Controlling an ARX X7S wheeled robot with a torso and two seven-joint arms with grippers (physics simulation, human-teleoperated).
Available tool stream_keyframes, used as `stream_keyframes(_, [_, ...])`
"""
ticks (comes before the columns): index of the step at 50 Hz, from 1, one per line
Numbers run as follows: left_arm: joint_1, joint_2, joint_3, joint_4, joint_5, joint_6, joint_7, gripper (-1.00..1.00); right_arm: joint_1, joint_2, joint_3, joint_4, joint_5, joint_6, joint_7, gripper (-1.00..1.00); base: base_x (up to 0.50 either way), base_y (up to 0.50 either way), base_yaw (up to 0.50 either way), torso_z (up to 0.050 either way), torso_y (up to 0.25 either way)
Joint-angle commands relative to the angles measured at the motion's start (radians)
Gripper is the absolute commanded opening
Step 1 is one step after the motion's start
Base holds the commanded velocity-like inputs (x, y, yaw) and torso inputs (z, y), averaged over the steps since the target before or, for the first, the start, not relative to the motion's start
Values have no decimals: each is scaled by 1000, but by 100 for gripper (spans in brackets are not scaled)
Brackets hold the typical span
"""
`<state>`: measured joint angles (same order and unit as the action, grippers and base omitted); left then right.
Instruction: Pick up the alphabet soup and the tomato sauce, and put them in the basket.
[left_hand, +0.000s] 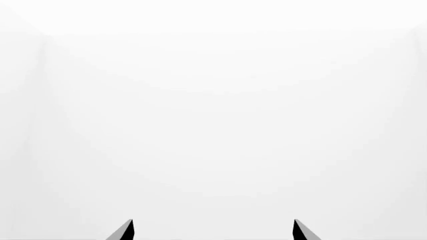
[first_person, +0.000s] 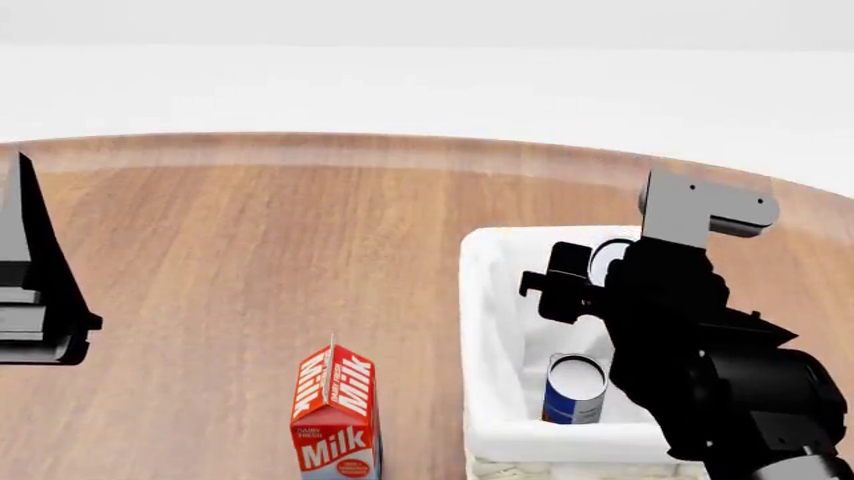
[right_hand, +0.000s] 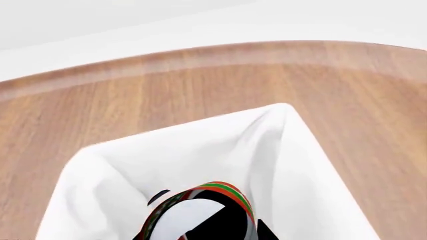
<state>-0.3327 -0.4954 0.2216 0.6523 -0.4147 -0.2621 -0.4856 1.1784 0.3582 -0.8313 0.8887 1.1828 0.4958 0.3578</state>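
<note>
Looking down into the basket (first_person: 483, 330) on the wooden counter (first_person: 254, 260): the soup (first_person: 575, 391) stands upright inside, at the near end, blue label and silver top showing. The right gripper (first_person: 587, 272) hangs over the far half of the basket with the sauce (first_person: 610, 258) in it; from the head view only a sliver of its silver top peeks past the black arm. In the right wrist view the sauce (right_hand: 200, 212) sits right in front of the camera, red and green rim clear, pinched between the gripper's fingers above the white liner (right_hand: 200, 150). Whether it touches the basket floor, I cannot tell. The left gripper (left_hand: 213, 230) is spread wide, nothing between its tips, facing blank white. A milk carton (first_person: 334, 415) stands on the counter left of the basket, apart from it.
</note>
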Motion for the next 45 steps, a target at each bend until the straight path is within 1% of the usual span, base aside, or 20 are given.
stream_keyframes(1, [5, -1, 2, -5, 1, 6, 0, 100, -6, 2, 5, -3, -39, 3, -14, -100, 0, 0, 0, 0, 0])
stream_keyframes(21, [-2, -3, 4, 2, -4, -2, -6, 100, -1, 4, 9, -8, -35, 11, -5, -100, 0, 0, 0, 0, 1])
stream_keyframes(22, [-2, -3, 4, 1, -5, -1, -6, 100, -2, 4, 10, -11, -33, 13, -10, 100, 0, 0, 0, 0, 0])
stream_keyframes(45, [5, -2, 8, -5, -3, 10, -7, 100, -4, 0, 6, -15, -43, -4, -28, 100, 0, 0, 0, 0, 0])
